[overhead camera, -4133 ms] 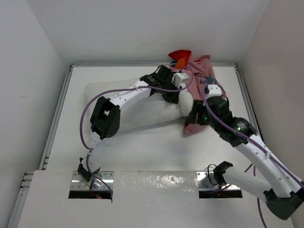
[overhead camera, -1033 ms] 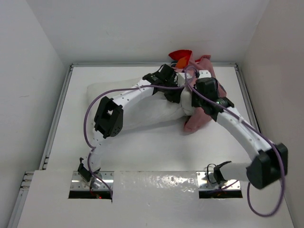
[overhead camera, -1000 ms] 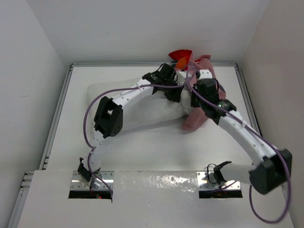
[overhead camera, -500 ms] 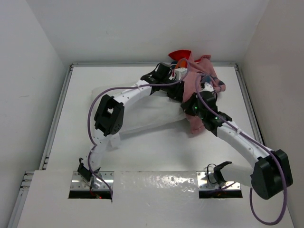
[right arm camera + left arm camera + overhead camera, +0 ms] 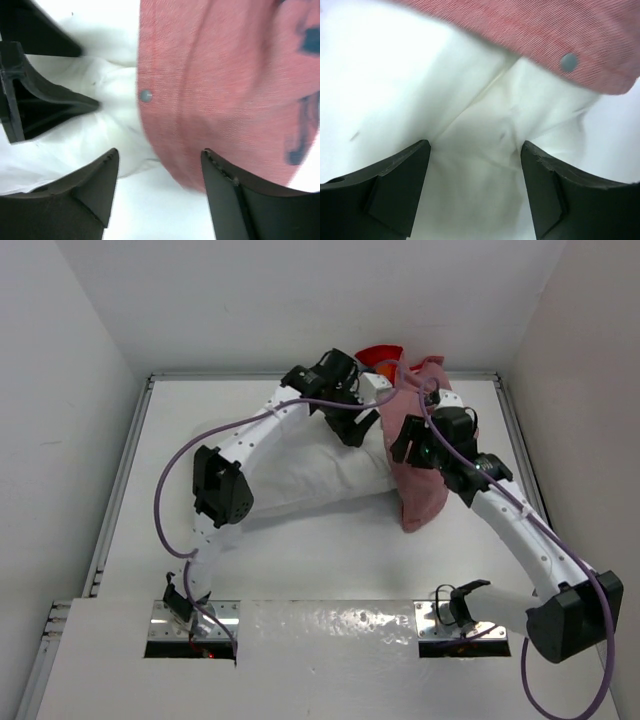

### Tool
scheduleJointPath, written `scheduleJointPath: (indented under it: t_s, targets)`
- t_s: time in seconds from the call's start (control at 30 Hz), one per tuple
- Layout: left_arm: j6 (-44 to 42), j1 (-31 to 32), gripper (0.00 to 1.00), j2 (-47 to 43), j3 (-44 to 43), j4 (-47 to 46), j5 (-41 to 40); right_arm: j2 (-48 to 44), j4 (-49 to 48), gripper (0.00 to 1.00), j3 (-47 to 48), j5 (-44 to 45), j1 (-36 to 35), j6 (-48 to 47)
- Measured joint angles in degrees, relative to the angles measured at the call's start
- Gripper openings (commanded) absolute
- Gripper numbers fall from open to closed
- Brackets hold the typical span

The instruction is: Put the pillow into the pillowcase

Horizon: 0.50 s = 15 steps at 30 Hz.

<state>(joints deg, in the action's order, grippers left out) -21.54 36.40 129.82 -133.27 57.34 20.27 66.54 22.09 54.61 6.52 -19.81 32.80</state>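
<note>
- Toward the far right of the counter [image 5: 330, 560], the pillowcase [image 5: 418, 475] lies pink side out, draped over the right end of the pillow [image 5: 300, 475].
- From there the bare white pillow stretches left across the counter's middle.
- Over the pillow, just beside the pillowcase hem, the left end effector [image 5: 475, 150] hovers with fingers apart, gripping nothing.
- Above that same hem, the right end effector [image 5: 159, 159] also has its fingers spread and empty.
- On the hem sits a grey snap [image 5: 145, 95].
</note>
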Motion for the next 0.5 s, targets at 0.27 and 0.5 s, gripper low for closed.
scheduleJointPath:
  t_s: [0.27,0.5]
  targets:
    - [-3.0,-7.1,0.81,-3.5,-4.4,0.1,-13.8,10.6,0.2,0.35,9.8,7.2,0.2,-0.7]
    - [2.2,-17.3,0.74,-4.8,-2.4,-6.5,-7.8,19.5,-0.7,0.33,11.7,9.9,0.2,3.4]
